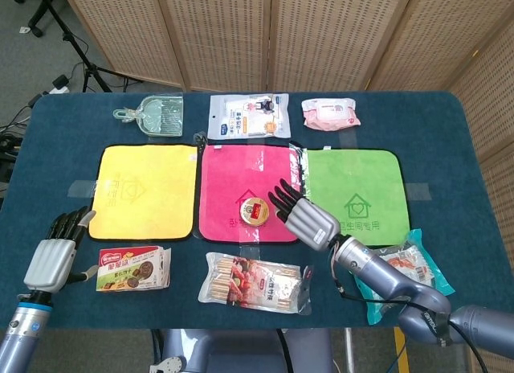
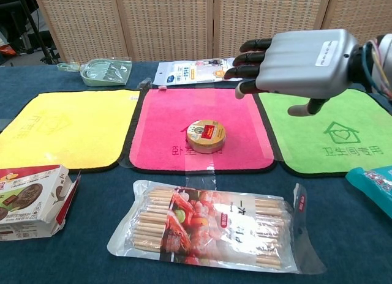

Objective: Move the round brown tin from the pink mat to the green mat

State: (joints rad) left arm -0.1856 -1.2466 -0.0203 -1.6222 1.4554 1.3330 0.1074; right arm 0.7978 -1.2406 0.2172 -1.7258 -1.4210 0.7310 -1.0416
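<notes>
Wicker screens are standing behind your dark blue table, which is filling most of the head view. Three mats are lying side by side across its middle: a yellow mat at left, the pink mat in the centre, the green mat at right. The tin is sitting upright on the pink mat, toward that mat's lower edge, near the centre of the frame.

Your right hand is reaching in from the lower right, hovering with its fingers spread and holding nothing; in the chest view it is hanging above the seam between the pink and green mats, clear of the tin. In the head view its fingertips are appearing just beside the tin's right side, without touching it.

Your left hand is resting at the lower left, fingers extended and empty, just left of a snack box.

A packet of sticks is lying below the pink mat, and a teal pouch is lying at lower right under your right forearm.
</notes>
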